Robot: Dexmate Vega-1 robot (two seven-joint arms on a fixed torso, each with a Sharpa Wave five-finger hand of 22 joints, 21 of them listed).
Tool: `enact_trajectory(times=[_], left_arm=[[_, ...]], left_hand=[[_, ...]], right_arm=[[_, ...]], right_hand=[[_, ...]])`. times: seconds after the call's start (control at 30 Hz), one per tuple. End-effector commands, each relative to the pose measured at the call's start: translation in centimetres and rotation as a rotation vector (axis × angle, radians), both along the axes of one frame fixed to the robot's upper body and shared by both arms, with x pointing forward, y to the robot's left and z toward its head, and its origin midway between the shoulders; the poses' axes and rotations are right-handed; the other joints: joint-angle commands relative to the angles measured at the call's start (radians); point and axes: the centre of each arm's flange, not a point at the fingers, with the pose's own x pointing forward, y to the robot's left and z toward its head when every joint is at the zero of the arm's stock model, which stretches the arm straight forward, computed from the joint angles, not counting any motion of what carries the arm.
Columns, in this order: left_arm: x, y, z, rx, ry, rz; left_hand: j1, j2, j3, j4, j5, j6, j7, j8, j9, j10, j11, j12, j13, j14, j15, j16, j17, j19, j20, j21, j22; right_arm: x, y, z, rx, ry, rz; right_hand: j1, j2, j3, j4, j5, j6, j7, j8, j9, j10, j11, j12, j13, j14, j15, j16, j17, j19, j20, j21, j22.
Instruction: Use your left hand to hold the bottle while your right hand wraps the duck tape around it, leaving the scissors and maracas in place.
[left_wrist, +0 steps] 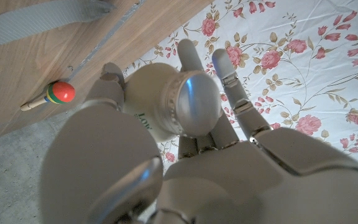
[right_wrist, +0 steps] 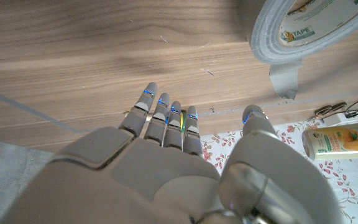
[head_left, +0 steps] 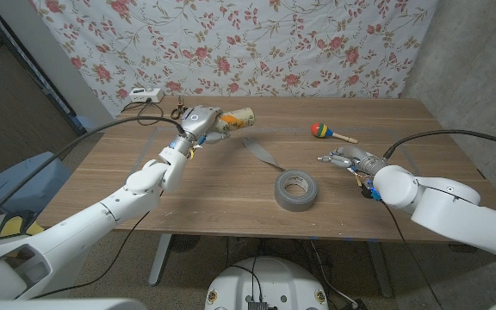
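Silver-grey fingers of the left hand (head_left: 198,123) wrap round the bottle (head_left: 234,121), holding it lifted on its side above the table's (head_left: 188,202) far edge, towards the far left corner. In the left wrist view those fingers (left_wrist: 229,74) curl along the bottle's (left_wrist: 151,93) pale body, its metal cap facing the camera.

The right hand (head_left: 344,159) hovers right of centre, holding nothing, its fingers (right_wrist: 166,118) stretched out side by side over the wood with the thumb apart.

The duck tape (head_left: 295,189) lies flat near the middle of the front edge, between the two arms. A loose grey strip (head_left: 263,153) runs across the wood from the bottle towards the roll. The maracas (head_left: 330,133) lie near the far edge, right of centre, beyond the right hand. Scissors (head_left: 173,111) sit at the far edge just behind the left hand, beside a white box (head_left: 143,96) at the far left corner.

The bottle is cream-coloured with an orange-and-green label (right_wrist: 344,138).
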Motion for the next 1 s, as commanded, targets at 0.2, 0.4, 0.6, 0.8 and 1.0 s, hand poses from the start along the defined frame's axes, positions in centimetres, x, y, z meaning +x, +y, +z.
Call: enact_trajectory(times=[0.2,0.4,0.6,0.8,1.0], left_arm=[[-0.7,0.3,1.0,-0.050,-0.026,-0.040],[-0.7,0.4,1.0,-0.048,-0.029,-0.034],[-0.9,0.6,1.0,-0.054,-0.031,-0.032],[-1.0,0.8,0.9,-0.060,-0.036,-0.030],[-1.3,1.0,0.8,-0.062,-0.035,-0.025]], left_hand=[[0.256,0.270,0.087,0.080,0.004,0.158,-0.111,0.008,0.006,0.137,-0.138,0.002,0.007,0.023,-0.037,-0.006,0.014,-0.016,0.000,0.018,-0.003],[0.254,0.270,0.088,0.081,0.004,0.156,-0.110,0.009,0.010,0.136,-0.137,0.000,0.011,0.022,-0.038,-0.009,0.020,-0.021,0.000,0.026,-0.007],[0.253,0.269,0.090,0.082,0.005,0.155,-0.113,0.012,0.014,0.137,-0.139,-0.001,0.013,0.021,-0.038,-0.011,0.026,-0.025,-0.001,0.033,-0.011],[0.252,0.268,0.091,0.082,0.006,0.156,-0.114,0.014,0.015,0.136,-0.139,-0.002,0.017,0.022,-0.037,-0.014,0.032,-0.027,-0.002,0.042,-0.017],[0.250,0.267,0.092,0.083,0.006,0.156,-0.113,0.015,0.015,0.141,-0.138,-0.004,0.016,0.023,-0.038,-0.016,0.039,-0.032,-0.003,0.049,-0.022]], right_arm=[[-1.3,2.0,-0.7,-0.163,0.114,-0.073],[-1.0,2.8,-0.8,-0.164,0.135,-0.032],[-1.0,4.2,-0.7,-0.214,0.143,-0.005],[-0.7,5.0,-0.8,-0.253,0.167,-0.007],[-0.3,6.2,-0.8,-0.317,0.156,-0.002]], right_hand=[[0.028,-0.005,0.005,-0.016,0.004,-0.005,0.001,-0.002,0.005,0.000,-0.008,0.001,0.003,0.006,-0.013,-0.003,0.003,0.016,-0.007,0.010,0.003],[0.013,-0.014,-0.006,-0.005,-0.001,-0.003,0.004,-0.003,0.005,-0.002,-0.002,0.001,0.004,0.007,-0.007,-0.002,0.008,0.017,-0.008,0.009,0.004],[0.001,-0.018,-0.013,0.002,-0.003,-0.001,0.005,-0.004,0.006,0.000,0.002,0.002,0.005,0.008,-0.007,-0.001,0.011,0.020,-0.009,0.010,0.004],[-0.007,-0.023,-0.019,0.006,-0.005,0.001,0.006,-0.004,0.006,0.001,0.001,0.002,0.005,0.008,-0.008,-0.001,0.013,0.022,-0.009,0.010,0.004],[-0.006,-0.028,-0.022,0.005,-0.006,0.004,0.006,-0.004,0.006,0.006,-0.001,0.004,0.006,0.009,-0.011,-0.002,0.013,0.026,-0.011,0.011,0.004]])
